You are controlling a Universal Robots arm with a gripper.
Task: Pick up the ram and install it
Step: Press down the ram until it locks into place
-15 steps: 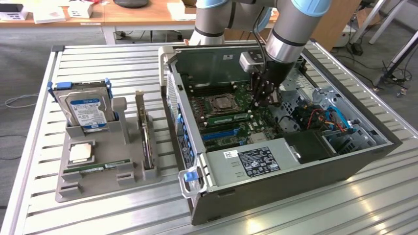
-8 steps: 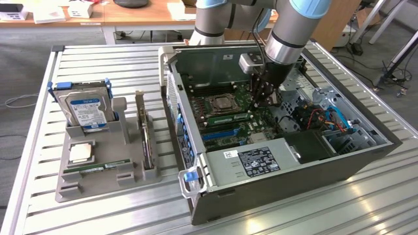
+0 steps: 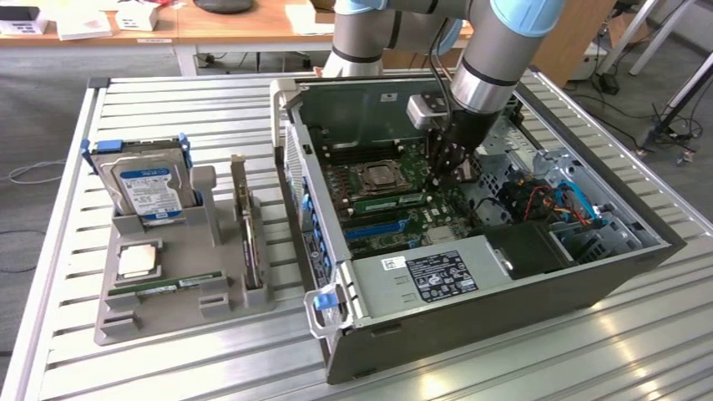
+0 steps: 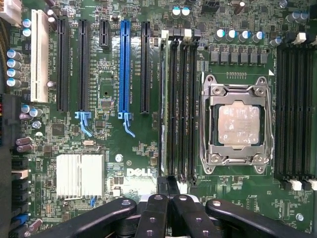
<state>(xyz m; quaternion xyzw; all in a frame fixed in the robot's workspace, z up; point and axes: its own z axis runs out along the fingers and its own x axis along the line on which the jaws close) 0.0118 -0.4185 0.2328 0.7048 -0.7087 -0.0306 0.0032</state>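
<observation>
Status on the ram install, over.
Gripper jaws shut, low over black memory slots. Long green ram stick appears seated beside square silver processor. Nothing blocking.

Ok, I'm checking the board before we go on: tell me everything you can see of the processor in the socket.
The processor is a square chip with a silvery metal top, its lid dulled by a pale smear. It lies flat in its socket on the green motherboard, held by a grey metal retention frame that overlaps its edges. Banks of black memory slots run along two opposite sides. The claw, shut, is apart from it, near the end of one slot bank.
</observation>
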